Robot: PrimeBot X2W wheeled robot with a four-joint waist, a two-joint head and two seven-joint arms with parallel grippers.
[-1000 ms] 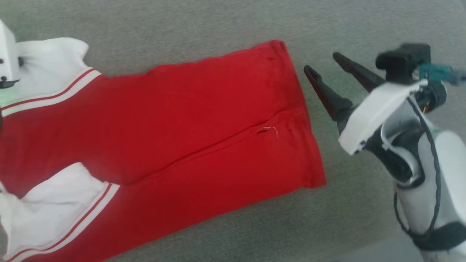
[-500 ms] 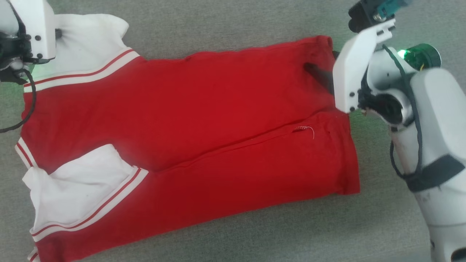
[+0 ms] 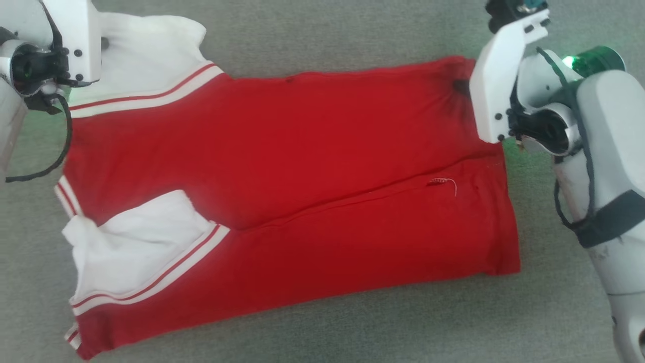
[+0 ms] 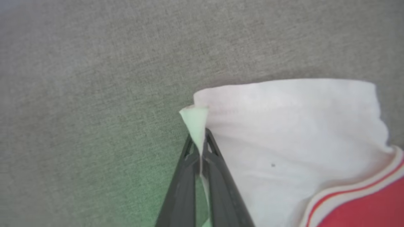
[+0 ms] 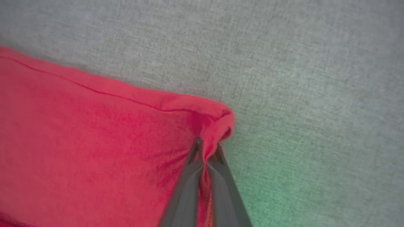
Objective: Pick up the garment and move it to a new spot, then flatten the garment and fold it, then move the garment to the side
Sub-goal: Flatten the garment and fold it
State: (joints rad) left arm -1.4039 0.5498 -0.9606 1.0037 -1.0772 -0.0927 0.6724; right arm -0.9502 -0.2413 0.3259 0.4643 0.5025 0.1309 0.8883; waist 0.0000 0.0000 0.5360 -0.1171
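The garment (image 3: 302,166), a red jersey folded lengthwise with the print hidden, lies flat across the grey surface. One white sleeve (image 3: 146,55) lies at its far left, and a second white sleeve (image 3: 141,252) is folded onto the red body near the front left. My left gripper (image 4: 200,142) is shut on the corner of the far white sleeve (image 4: 284,132), with a tip of cloth poking out between the fingers. At the far right, my right gripper (image 5: 206,148) is shut on the puckered red hem corner (image 5: 217,119). In the head view its dark fingertips (image 3: 459,86) press into that corner.
Grey woven fabric surface (image 3: 327,35) surrounds the jersey on all sides. A loose pale thread (image 3: 448,181) sits at the seam near the hem. The right forearm (image 3: 604,166) stands along the right edge, with a green light (image 3: 594,58) glowing on it.
The head camera has shifted, so the jersey sits further right in the picture. My right gripper, open beside the hem a second ago, has moved onto the far hem corner and shut on it.
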